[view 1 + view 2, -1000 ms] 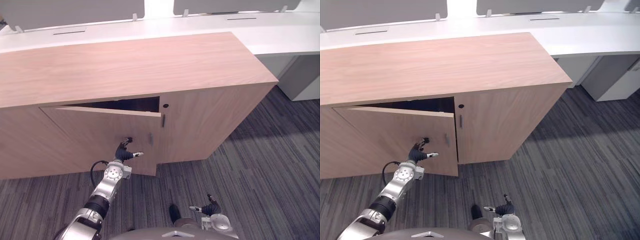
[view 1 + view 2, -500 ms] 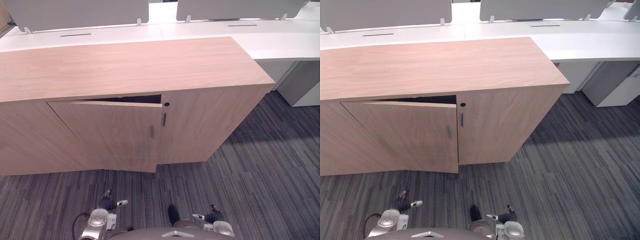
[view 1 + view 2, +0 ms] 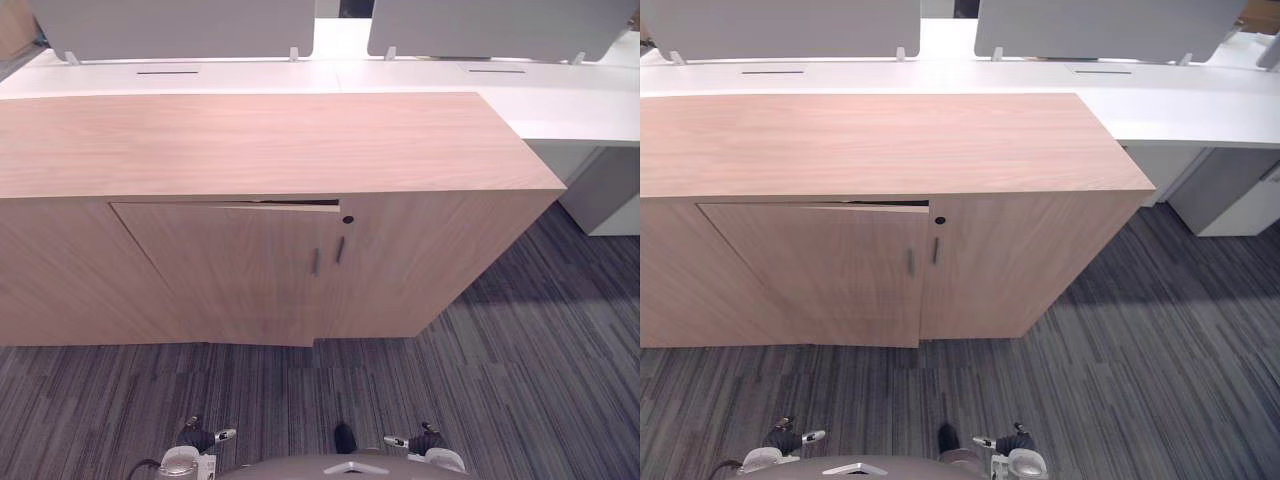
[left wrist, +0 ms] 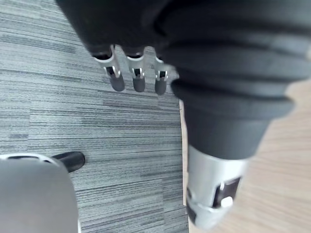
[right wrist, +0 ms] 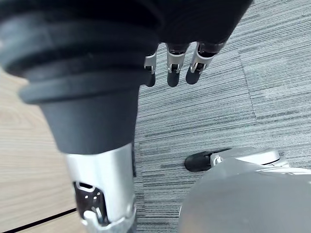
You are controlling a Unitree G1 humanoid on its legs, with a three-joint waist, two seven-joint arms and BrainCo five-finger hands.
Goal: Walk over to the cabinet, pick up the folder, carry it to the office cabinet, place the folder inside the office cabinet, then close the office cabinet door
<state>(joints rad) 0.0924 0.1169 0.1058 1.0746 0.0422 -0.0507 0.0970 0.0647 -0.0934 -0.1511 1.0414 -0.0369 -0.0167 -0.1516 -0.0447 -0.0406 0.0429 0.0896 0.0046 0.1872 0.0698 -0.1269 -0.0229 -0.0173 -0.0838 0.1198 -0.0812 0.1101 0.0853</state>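
Observation:
The wooden office cabinet (image 3: 270, 140) stands low and wide in front of me. Its left door (image 3: 230, 265) is nearly flush, with a thin dark gap (image 3: 300, 204) left along its top edge near the right door (image 3: 420, 260). The inside is hidden behind the doors. Two small dark handles (image 3: 327, 255) sit side by side where the doors meet. My left hand (image 3: 198, 438) hangs low over the carpet, well back from the door, its fingers (image 4: 138, 80) relaxed and holding nothing. My right hand (image 3: 420, 441) hangs low too, with fingers (image 5: 170, 68) straight and empty.
White desks (image 3: 420, 75) with grey partition screens (image 3: 170, 25) run behind the cabinet. A white pedestal unit (image 3: 605, 190) stands at the right. Grey striped carpet (image 3: 520, 380) covers the floor before the cabinet.
The left door has swung from clearly ajar to almost flush. My left hand has left the door and dropped back to my side. The camera has shifted.

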